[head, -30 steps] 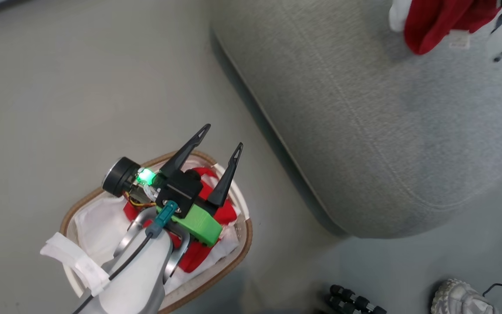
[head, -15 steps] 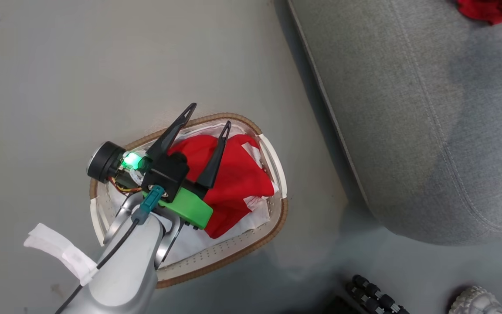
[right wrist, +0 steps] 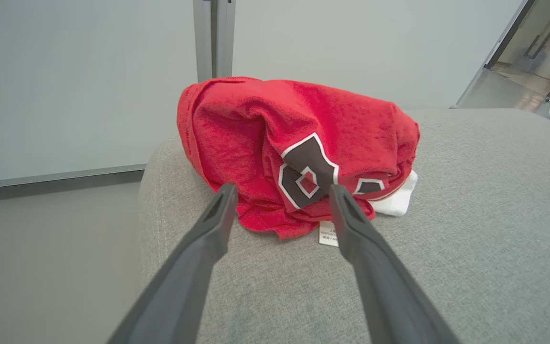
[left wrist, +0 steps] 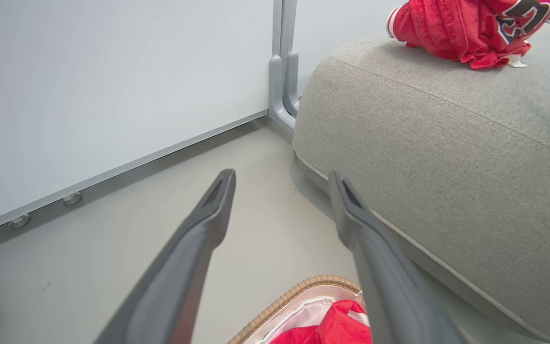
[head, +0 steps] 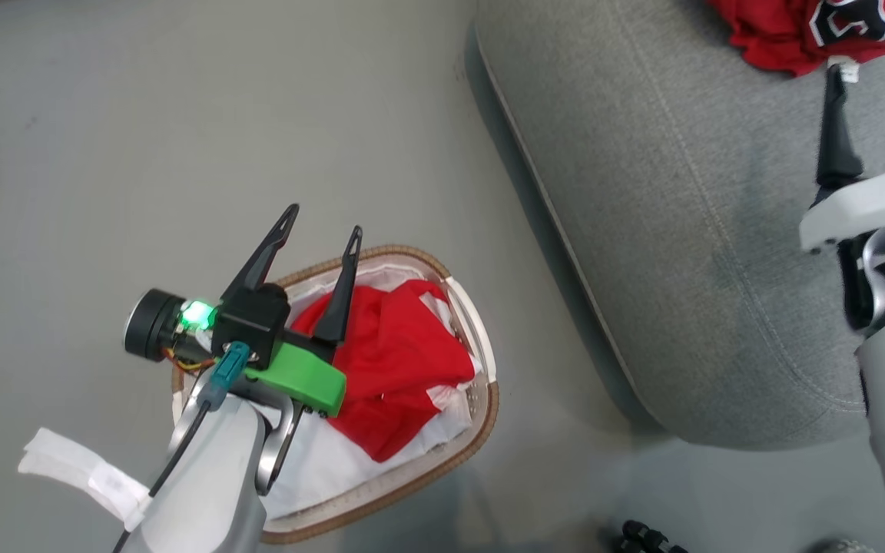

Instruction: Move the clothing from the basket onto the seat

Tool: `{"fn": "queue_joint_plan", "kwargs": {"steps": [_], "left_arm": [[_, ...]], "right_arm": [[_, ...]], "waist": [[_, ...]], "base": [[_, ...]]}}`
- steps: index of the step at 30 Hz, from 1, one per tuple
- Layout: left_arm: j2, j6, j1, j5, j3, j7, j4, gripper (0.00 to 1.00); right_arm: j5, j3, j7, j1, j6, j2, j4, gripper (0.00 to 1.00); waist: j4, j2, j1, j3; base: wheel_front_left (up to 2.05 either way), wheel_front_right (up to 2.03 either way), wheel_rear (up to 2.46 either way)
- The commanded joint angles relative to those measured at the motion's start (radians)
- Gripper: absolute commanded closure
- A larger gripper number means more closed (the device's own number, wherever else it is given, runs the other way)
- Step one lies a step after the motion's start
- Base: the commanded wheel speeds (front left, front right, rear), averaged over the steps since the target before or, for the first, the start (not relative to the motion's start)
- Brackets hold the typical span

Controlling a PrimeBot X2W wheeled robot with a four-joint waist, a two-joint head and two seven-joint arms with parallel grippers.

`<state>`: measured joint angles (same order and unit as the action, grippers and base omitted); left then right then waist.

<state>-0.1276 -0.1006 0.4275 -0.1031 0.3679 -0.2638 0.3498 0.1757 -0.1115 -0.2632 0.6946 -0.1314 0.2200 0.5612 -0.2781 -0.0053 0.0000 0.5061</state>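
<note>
Clothing (right wrist: 294, 138), bright red and crumpled into a soft mound, lies on the seat (head: 681, 192), a large grey woven sofa with a stitched seam. In the head view this mound sits at 2 o'clock, against the top edge. A black number (right wrist: 309, 168) outlined in white shows on its near side. White trim (right wrist: 399, 200) pokes out at its 4 o'clock, and a small white label (right wrist: 327, 233) hangs at its 6 o'clock.

The right gripper (head: 870, 71) points at the mound from its 6 o'clock, with both dark fingers spread apart and nothing between them. The tips stand just beside the fabric's lower edge; whether they touch it cannot be told.

A second red garment (head: 396, 361) lies bunched inside the basket (head: 492, 407), at 7 o'clock in the head view, on the white cloth liner (head: 319, 468). The basket is oval with a brown woven rim. It stands on the pale grey floor (head: 181, 115) near the sofa's rounded corner, which is at the basket's 3 o'clock.

The left gripper (head: 324, 219) hangs above the basket's 10 o'clock side, fingers wide apart and empty, pointing toward 12 o'clock. Its wrist view looks past the fingertips to a white wall panel (left wrist: 112, 71) and a grey upright post (left wrist: 282, 62) behind the sofa.
</note>
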Motion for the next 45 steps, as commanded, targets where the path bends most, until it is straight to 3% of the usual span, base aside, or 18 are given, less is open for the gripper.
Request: {"fn": "queue_joint_plan", "kwargs": {"steps": [1, 12, 25, 38, 45], "left_arm": [[0.002, 0.010, -0.028, 0.000, -0.015, -0.001, 0.003, 0.00], [0.035, 0.060, -0.157, -0.006, -0.150, -0.001, 0.016, 0.00], [0.065, 0.076, -0.303, 0.001, -0.279, -0.001, 0.030, 0.00], [0.076, 0.060, -0.412, -0.017, -0.341, -0.001, 0.026, 0.00], [0.076, 0.045, -0.407, -0.044, -0.299, -0.001, 0.043, 0.00]], "right_arm": [[0.015, 0.021, -0.002, -0.031, 0.001, -0.005, -0.022, 0.00], [0.061, 0.143, -0.002, -0.208, 0.001, -0.068, -0.137, 0.00], [0.032, 0.168, -0.002, -0.393, 0.001, -0.116, -0.152, 0.00], [0.045, 0.162, -0.002, -0.505, 0.001, -0.138, -0.153, 0.00], [0.053, 0.179, -0.002, -0.485, 0.001, -0.128, -0.153, 0.00]], "waist": [[-0.004, 0.0053, 0.0000, -0.090], [0.119, 0.0053, 0.0000, -0.253], [0.251, 0.0053, 0.0000, -0.391], [0.266, 0.0053, 0.0000, -0.472], [0.255, 0.0053, 0.0000, -0.465]], "base": [[0.00, 0.00, 0.00], [0.00, 0.00, 0.00], [0.00, 0.00, 0.00], [0.00, 0.00, 0.00], [0.00, 0.00, 0.00]]}}
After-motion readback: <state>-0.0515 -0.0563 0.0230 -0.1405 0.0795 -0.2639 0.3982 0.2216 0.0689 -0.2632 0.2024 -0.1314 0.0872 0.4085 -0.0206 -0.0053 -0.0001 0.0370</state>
